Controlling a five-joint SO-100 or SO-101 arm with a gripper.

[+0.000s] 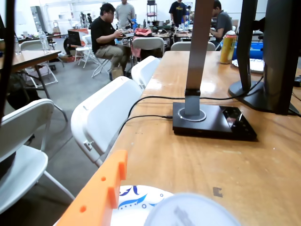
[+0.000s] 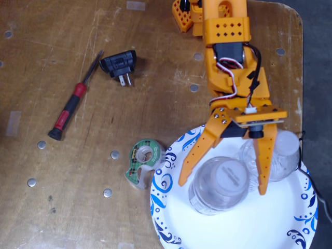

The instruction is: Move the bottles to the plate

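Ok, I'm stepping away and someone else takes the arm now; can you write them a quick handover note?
Gripper: open, jaws straddling a bottle without clearly clamping it.
Bottles: the near bottle stands upright on the plate, between the fingers; the second bottle stands at the plate's far right rim, behind the right finger.
Done: both bottles appear to be on the plate.
Left: lift the arm clear without tipping either bottle. Whether the second bottle sits fully on the plate is hard to tell; check it.
Nearby: tape dispenser beside the plate's left edge.

Worn glossy wood table (image 2: 78, 207); clear glossy plastic bottles (image 2: 220, 185); matt paper plate (image 2: 171, 202).
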